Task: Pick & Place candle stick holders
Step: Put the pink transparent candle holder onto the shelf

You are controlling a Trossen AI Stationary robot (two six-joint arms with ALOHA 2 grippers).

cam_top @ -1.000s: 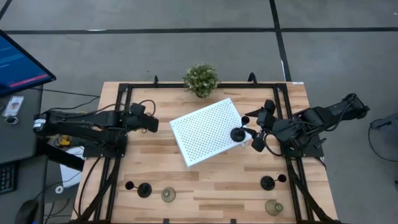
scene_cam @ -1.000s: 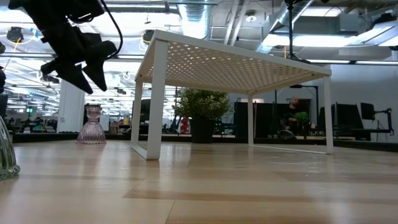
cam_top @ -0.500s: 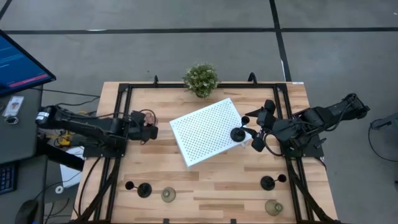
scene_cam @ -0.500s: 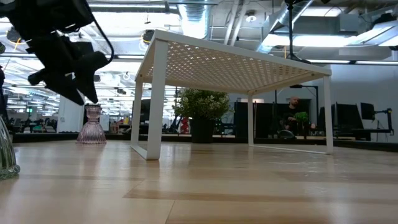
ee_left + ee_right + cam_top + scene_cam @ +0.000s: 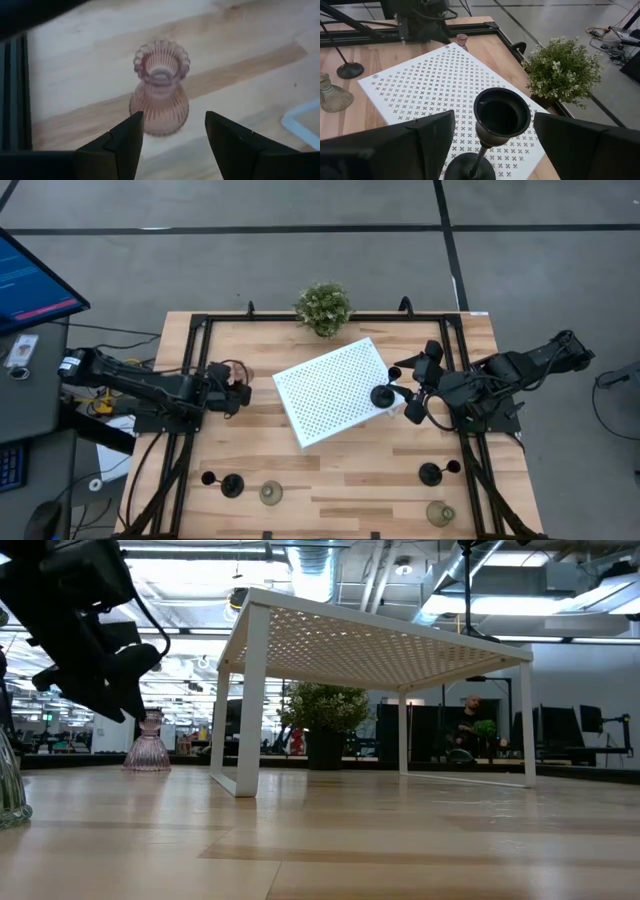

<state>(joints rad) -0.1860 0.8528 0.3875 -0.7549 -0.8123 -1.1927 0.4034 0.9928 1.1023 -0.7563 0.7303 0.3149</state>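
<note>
The left hand (image 5: pixel 172 137) hovers at centre-left of the high view, its dark fingers spread wide to either side of the pink candle stick holder (image 5: pixel 160 90), a ribbed, glassy bell with a scalloped rim standing on the pale wood table (image 5: pixel 75 65).

The right hand (image 5: pixel 485 145), also spread wide, flanks a black candle stick holder (image 5: pixel 497 122), matte with cup top and thin stem, standing on the white perforated tray (image 5: pixel 420 85) at centre-right.
</note>
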